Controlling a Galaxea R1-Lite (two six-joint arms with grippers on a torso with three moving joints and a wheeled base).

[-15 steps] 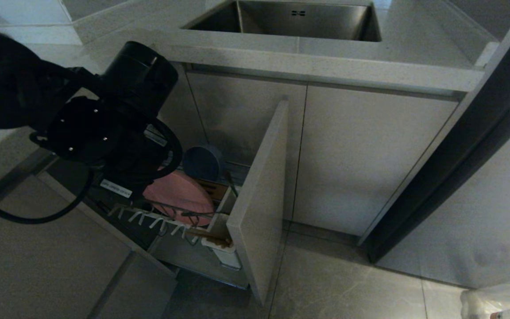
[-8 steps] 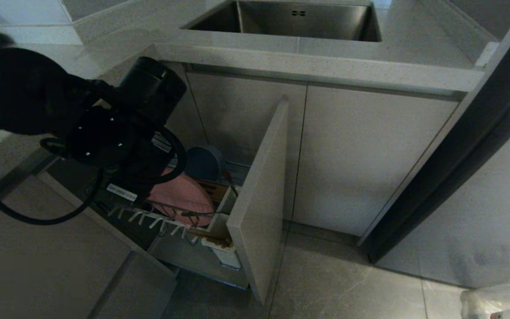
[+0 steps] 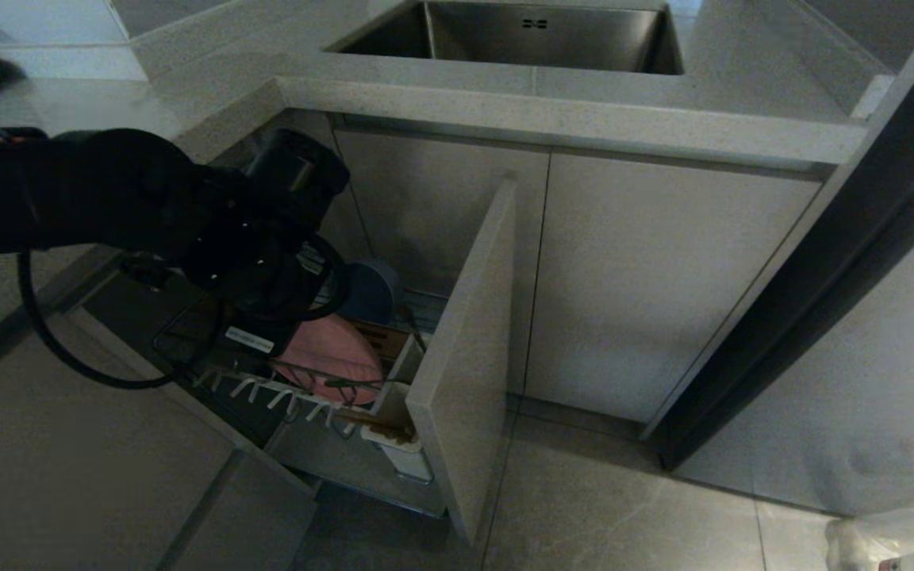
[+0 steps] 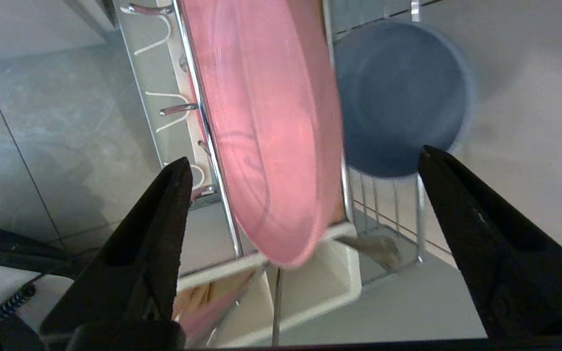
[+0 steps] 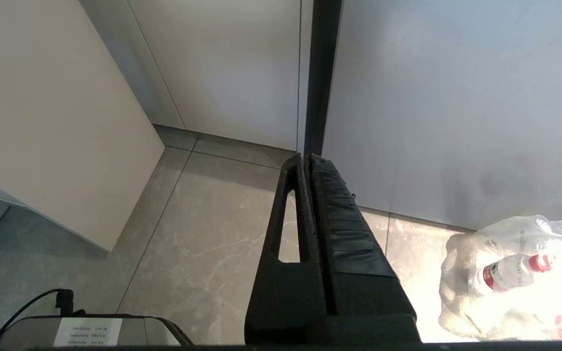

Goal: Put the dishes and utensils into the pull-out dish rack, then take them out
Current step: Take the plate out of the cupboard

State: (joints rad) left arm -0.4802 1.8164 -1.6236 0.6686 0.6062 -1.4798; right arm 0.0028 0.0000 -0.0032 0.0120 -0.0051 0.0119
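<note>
Spread wide, my left gripper points down over the pull-out dish rack, holding nothing; the pink plate stands on edge between its fingers, the blue-grey bowl beside. Right gripper hangs pressed together above the floor.

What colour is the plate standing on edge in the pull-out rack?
Salmon pink. The plate shows best in the left wrist view.

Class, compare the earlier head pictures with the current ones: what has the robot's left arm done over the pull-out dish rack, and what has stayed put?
The left gripper has sunk lower toward the pull-out dish rack and now hangs with its jaws open, astride the pink plate and holding nothing. The plate, the blue-grey bowl and the rack have not moved. The right gripper is parked, shut, over the floor.
</note>
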